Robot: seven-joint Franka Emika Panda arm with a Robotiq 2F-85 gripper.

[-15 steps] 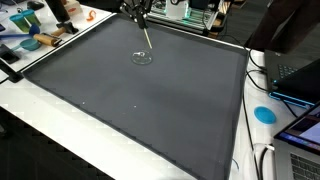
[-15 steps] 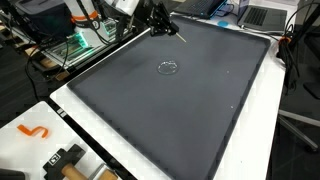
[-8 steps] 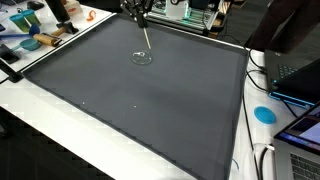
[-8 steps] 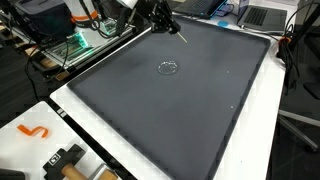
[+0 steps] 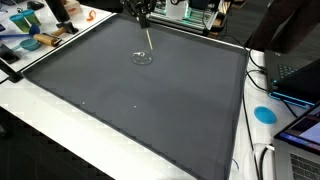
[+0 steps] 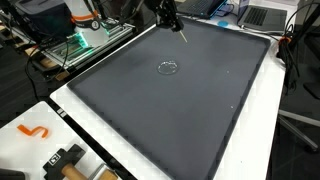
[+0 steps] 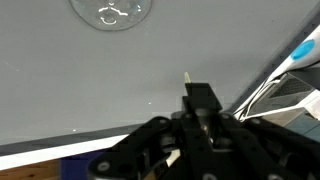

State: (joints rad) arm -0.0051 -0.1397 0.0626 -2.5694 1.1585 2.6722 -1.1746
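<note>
Stick [image 5: 148,36] pinched between the jaws slants down toward five o'clock in an exterior view; the glass dish [image 5: 143,58] lies at six o'clock from them, on the grey mat [image 5: 130,110].

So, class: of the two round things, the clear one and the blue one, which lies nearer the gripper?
The clear glass dish, on the grey mat near the stick in the gripper; the blue disc sits off the mat, far aside.

Ahead of my gripper [image 5: 143,12] the dark mat [image 5: 140,110] offers free passage. The sole obstacle there, a clear glass dish [image 5: 143,57], lies beyond the tip of my held stick [image 5: 148,36]. Behind me, equipment [image 5: 195,12] blocks travel.
</note>
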